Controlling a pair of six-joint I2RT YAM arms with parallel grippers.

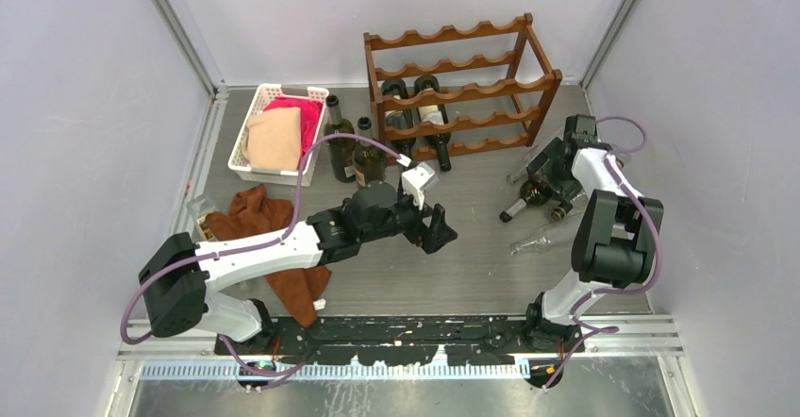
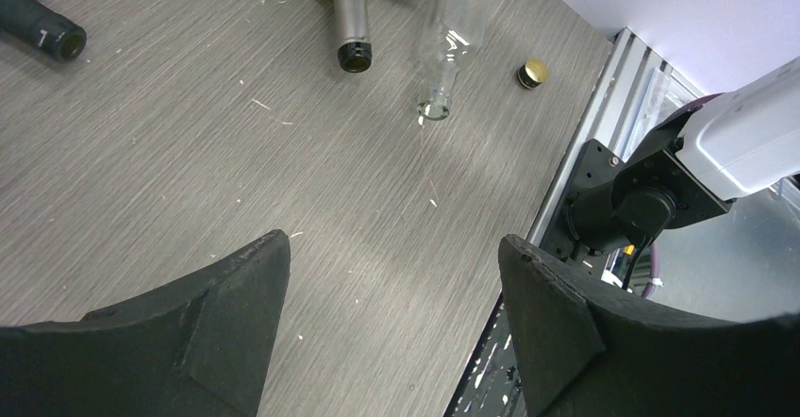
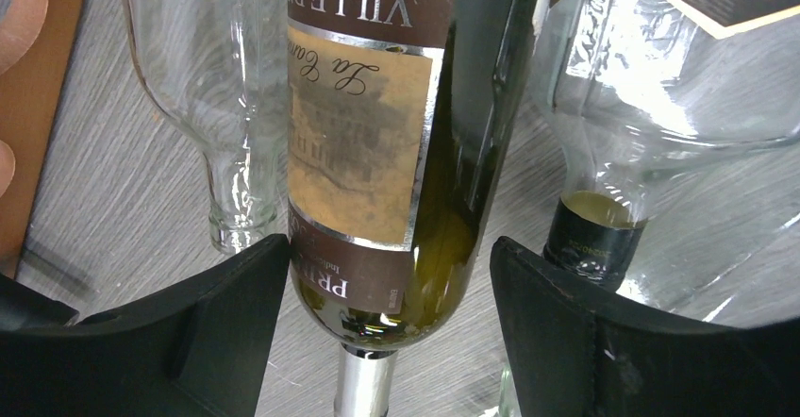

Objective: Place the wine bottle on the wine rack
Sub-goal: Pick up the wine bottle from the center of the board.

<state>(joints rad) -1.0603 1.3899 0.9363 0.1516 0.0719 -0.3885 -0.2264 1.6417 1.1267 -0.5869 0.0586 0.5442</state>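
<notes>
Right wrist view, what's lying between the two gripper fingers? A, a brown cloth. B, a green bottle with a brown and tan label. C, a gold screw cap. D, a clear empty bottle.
B: the green labelled bottle lies between the fingers of the right gripper, with a clear bottle at the picture's left of it and a second clear bottle at its right.
</notes>
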